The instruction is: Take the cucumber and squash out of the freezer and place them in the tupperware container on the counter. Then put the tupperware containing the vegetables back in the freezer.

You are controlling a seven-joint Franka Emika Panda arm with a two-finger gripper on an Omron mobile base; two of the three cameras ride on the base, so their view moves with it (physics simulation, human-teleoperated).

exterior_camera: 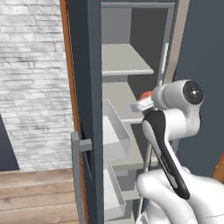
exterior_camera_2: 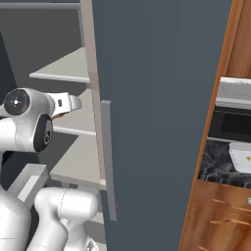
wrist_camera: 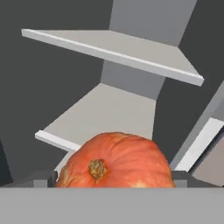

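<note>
The freezer (exterior_camera: 87, 65) is tall and dark slate-grey, its door swung wide, with a grey bar handle and five light grey shelves counted in the left base view, plus two clear bins on the door. One tupperware container (exterior_camera_2: 241, 158), whitish and low-rimmed, sits on the black-veined tabletop (exterior_camera_2: 215, 169) at its far right edge. One squash (wrist_camera: 116, 161), red-orange, rounded, with a tan stem scar, lies at a shelf's front edge between the fingers (wrist_camera: 43, 178), which are closed against either side of it, gripping it.
</note>
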